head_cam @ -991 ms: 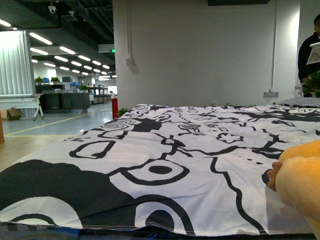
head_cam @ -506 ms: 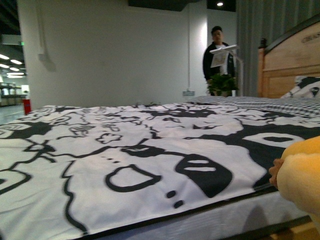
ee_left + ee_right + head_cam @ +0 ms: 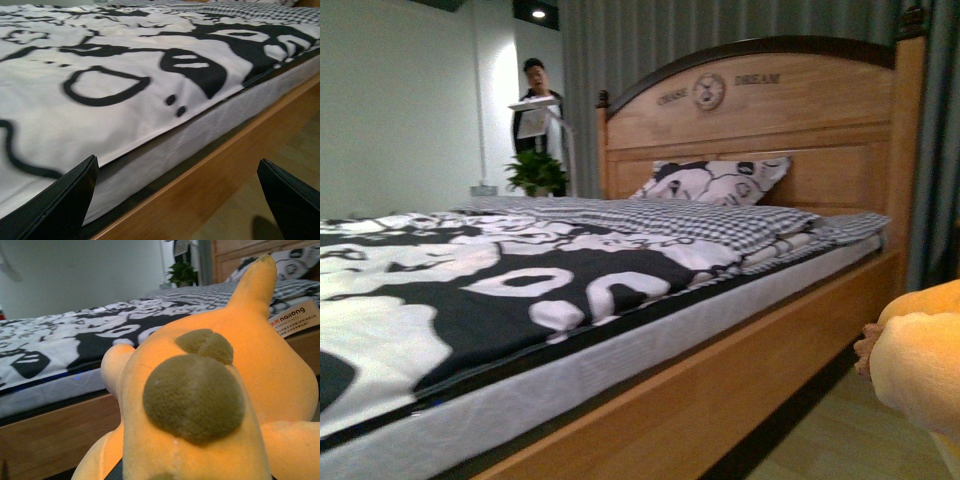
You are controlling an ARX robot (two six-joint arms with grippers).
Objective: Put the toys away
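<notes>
The orange-yellow plush toy (image 3: 210, 405) fills the right wrist view, with olive-brown patches on it and a paper tag beside it. My right gripper is shut on it and hidden under the fabric. In the front view the plush toy (image 3: 920, 365) shows at the right edge, held above the floor beside the bed. My left gripper (image 3: 175, 200) is open and empty, its two dark fingers (image 3: 65, 200) spread at the bed's side, over the wooden rail.
A wooden bed (image 3: 760, 330) with a black-and-white patterned cover (image 3: 470, 270), a checked blanket and a pillow (image 3: 715, 180) against the headboard. A person (image 3: 535, 100) and a potted plant (image 3: 535, 172) stand at the far side. Wooden floor (image 3: 840, 440) lies beside the bed.
The front view has swung to the right along the bed: from the bed's foot and the open hall to the headboard and pillow. The plush toy stays at the right edge.
</notes>
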